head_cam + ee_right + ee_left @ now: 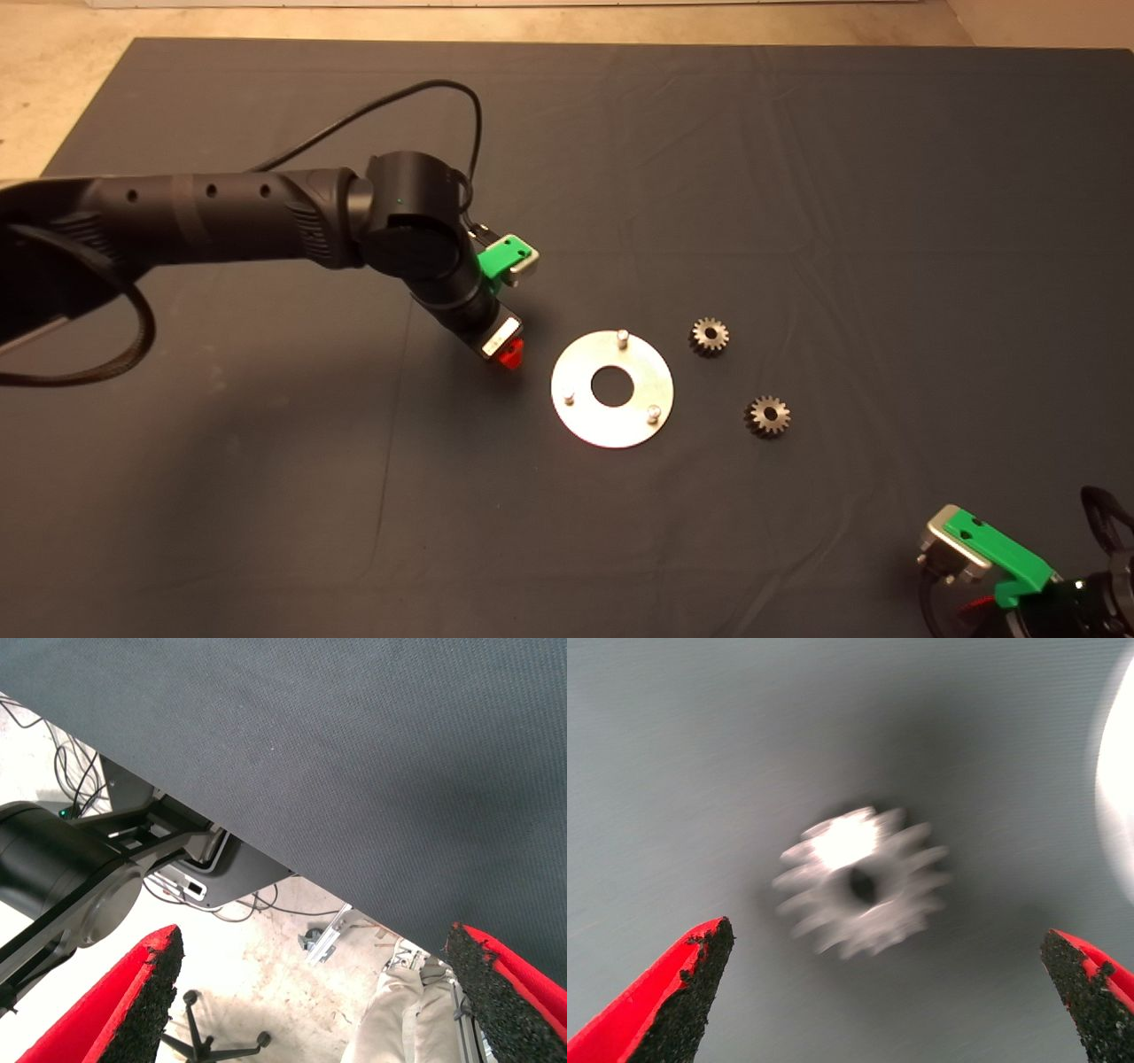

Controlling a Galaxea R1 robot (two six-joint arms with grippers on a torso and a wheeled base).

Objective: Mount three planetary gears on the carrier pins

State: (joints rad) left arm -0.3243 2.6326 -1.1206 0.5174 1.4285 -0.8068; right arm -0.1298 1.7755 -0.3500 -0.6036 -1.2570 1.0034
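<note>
The shiny silver disc (620, 427) lies on the dark mat with three carrier pins, all bare: one at the far side (622, 336), one at the left (570, 398), one at the near right (653, 412). Two grey planetary gears (709, 336) (767, 416) lie flat on the mat right of the disc. My left gripper (509, 354) points down just left of the disc. In the left wrist view my left gripper (886, 939) is open, with the third gear (864, 881) lying on the mat between and beyond the fingers (700, 974), untouched. That gear is hidden in the head view.
My right gripper (974, 602) waits at the mat's near right corner, open in its wrist view (314, 948), which looks past the mat's edge at the floor, a person's legs (412, 1001) and a chair base (208, 1041). The disc's edge shows in the left wrist view (1121, 788).
</note>
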